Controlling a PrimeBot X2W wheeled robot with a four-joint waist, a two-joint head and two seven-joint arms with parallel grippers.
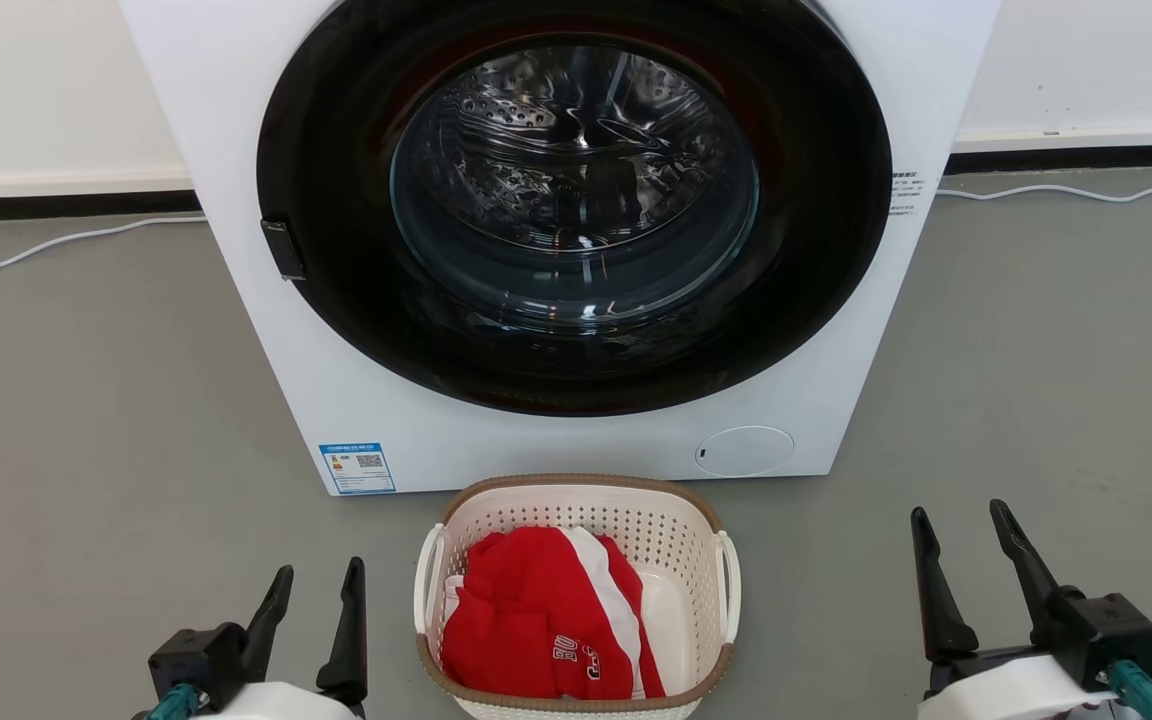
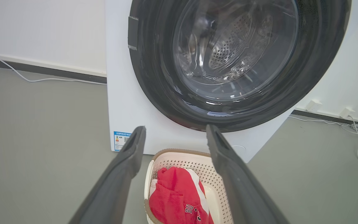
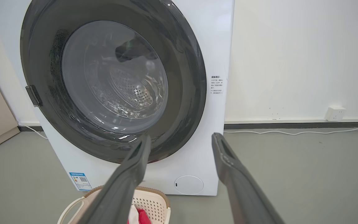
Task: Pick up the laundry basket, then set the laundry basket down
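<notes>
The laundry basket, cream-white and perforated with a brown rim, sits on the grey floor just in front of the washing machine. A red and white garment lies in it. White loop handles stand at its two sides. My left gripper hangs open to the basket's left, apart from it. My right gripper is open further off to its right. In the left wrist view the basket lies between and beyond my open left gripper. In the right wrist view the basket shows at the bottom, left of the open right gripper.
The white washing machine with its closed round dark door stands right behind the basket. White cables run along the floor by the wall on both sides. A wall socket is at the right.
</notes>
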